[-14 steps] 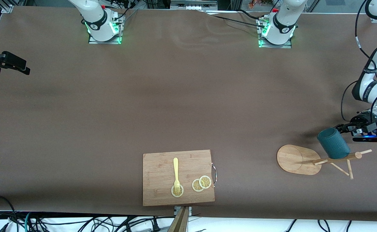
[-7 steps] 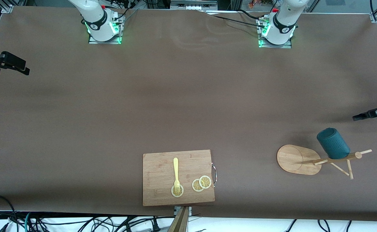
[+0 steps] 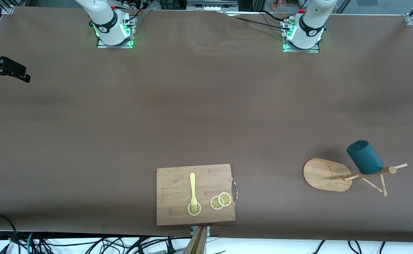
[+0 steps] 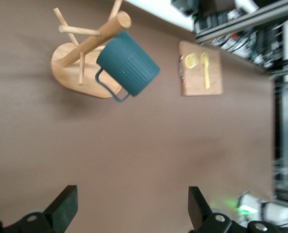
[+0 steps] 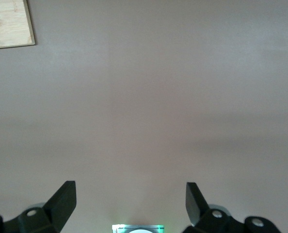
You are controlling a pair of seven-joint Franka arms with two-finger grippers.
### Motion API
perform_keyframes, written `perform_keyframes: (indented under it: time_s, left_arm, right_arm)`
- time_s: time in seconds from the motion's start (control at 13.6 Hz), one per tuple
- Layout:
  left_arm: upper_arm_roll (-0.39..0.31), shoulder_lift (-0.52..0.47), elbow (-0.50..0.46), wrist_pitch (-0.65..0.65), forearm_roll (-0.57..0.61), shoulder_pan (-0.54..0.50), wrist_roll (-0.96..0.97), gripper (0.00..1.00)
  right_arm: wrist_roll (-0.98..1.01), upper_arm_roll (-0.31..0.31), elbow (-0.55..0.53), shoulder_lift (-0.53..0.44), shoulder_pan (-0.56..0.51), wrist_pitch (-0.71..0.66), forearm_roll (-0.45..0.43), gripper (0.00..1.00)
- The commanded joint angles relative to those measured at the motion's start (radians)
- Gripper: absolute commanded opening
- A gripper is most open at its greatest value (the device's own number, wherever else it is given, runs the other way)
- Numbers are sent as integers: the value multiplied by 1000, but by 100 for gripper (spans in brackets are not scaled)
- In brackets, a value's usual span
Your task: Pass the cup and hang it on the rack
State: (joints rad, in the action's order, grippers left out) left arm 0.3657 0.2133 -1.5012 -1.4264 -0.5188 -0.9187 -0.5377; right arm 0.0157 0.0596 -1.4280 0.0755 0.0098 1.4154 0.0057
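Observation:
The dark teal cup (image 3: 365,157) hangs tilted on the bamboo rack (image 3: 368,173), up by the top of its post, with no gripper touching it. The rack's oval base (image 3: 321,174) sits near the left arm's end of the table. The left wrist view shows the cup (image 4: 129,68) with its handle toward the rack's base (image 4: 66,75). My left gripper (image 4: 133,208) is open and empty, high and well apart from the cup; it is out of the front view. My right gripper (image 5: 130,199) is open and empty over bare table, and shows at the front view's edge (image 3: 25,76).
A wooden cutting board (image 3: 195,194) lies near the table's front edge, carrying a yellow fork (image 3: 193,188) and lemon slices (image 3: 221,201). The board also shows in the left wrist view (image 4: 195,77). Both arm bases stand along the table's edge farthest from the front camera.
The left gripper has let go of the cup and drawn away, leaving the front view at the left arm's end. The cup stays on the rack. The right gripper barely shifted.

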Motion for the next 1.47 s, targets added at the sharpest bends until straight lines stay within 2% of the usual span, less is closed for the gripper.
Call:
perform_keyframes:
  time_s: [0.0,0.22,0.29,0.51,0.66,0.81,1.1,1.25,1.4]
  left_arm:
    - [-14,-216,-122,-35,123,99,130,100]
    - [-18,-282,-125,-35,278,274,370,100]
    - [-40,-288,-125,-34,317,344,446,100]
    - [-169,-284,-126,-32,439,614,667,100]
    - [-201,-279,-149,-51,454,696,777,100]
    - [-269,-267,-171,-86,465,776,859,100]
    - [-278,-244,-174,-144,487,784,839,100]
    - [-278,-244,-172,-155,487,779,733,100]
    - [-277,-244,-168,-161,479,778,716,100]
  right_arm:
    - [10,8,9,4,-8,2,-7,100]
    - [10,8,9,4,-7,2,-7,100]
    - [10,9,9,6,-7,2,-7,100]
    - [10,8,9,9,-7,4,-7,100]
    - [10,8,9,9,-5,2,-7,100]
    - [10,8,9,9,-5,2,-7,100]
    - [10,9,9,9,-5,2,-7,100]
    - [10,9,9,9,-7,2,-7,100]
    - [12,11,9,10,-7,2,-7,100]
